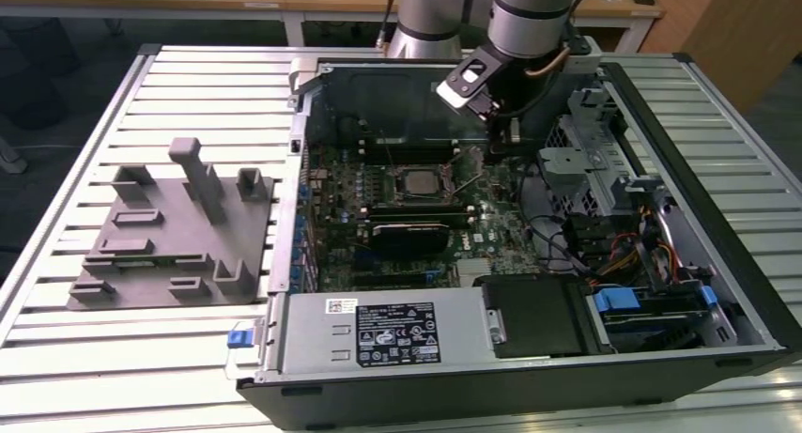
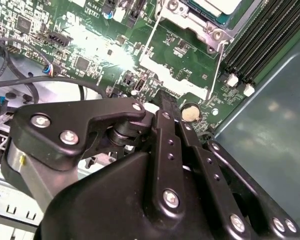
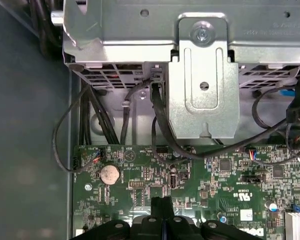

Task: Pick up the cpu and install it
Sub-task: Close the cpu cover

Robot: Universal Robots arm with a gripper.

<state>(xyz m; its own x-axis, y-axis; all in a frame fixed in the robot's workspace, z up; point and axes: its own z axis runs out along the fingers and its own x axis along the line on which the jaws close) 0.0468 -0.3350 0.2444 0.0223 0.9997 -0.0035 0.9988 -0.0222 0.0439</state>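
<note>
- The cpu sits in its socket, mid-motherboard.
- The gripper hovers near the socket lever, jaws clenched on nothing.
- Seating looks done; latching probably calls for a steady push.

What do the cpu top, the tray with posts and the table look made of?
The cpu: pale silvery top, likely metal. The tray: matte uniform grey, probably plastic. The table: ribbed pale slats with a dull sheen, likely aluminium.

drive cage beside gripper | cables nr | open above mobo
</note>
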